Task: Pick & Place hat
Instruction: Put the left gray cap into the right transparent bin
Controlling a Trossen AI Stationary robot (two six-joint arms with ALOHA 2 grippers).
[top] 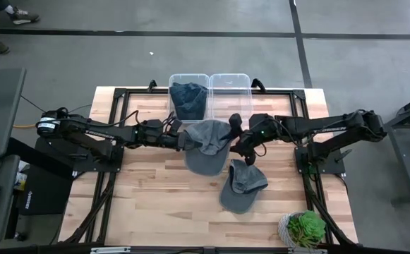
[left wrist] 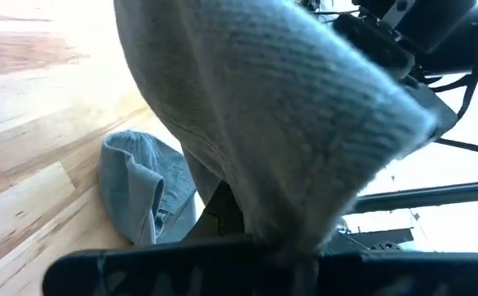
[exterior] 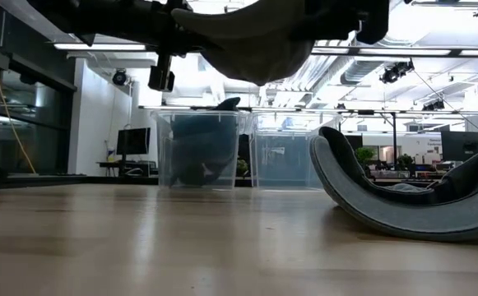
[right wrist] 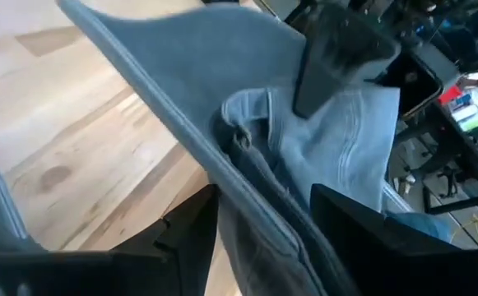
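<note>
Two arms meet over the middle of the wooden table (top: 141, 204), sharing a grey cap (top: 206, 144) lifted clear of the surface — in the low view it hangs well above the boards. The left gripper (top: 182, 139) is clenched on the cap's edge. The right gripper (top: 238, 144) stands with fingers spread on either side of the fabric at the opposite side, not yet squeezing it, as the right wrist view shows.

A second cap (top: 241, 185) lies on the table just in front of the right arm, brim curled upward. Behind the arms sit two clear bins — the left bin (top: 188, 99) already holds a dark cap, the right bin (top: 230, 93) looks empty.

The risk, to my eye: one pinch on a floppy edge could let the cloth slide out mid-carry, or the two arms could tug against each other if the right closes. The drooping brim might also snag a bin rim.
</note>
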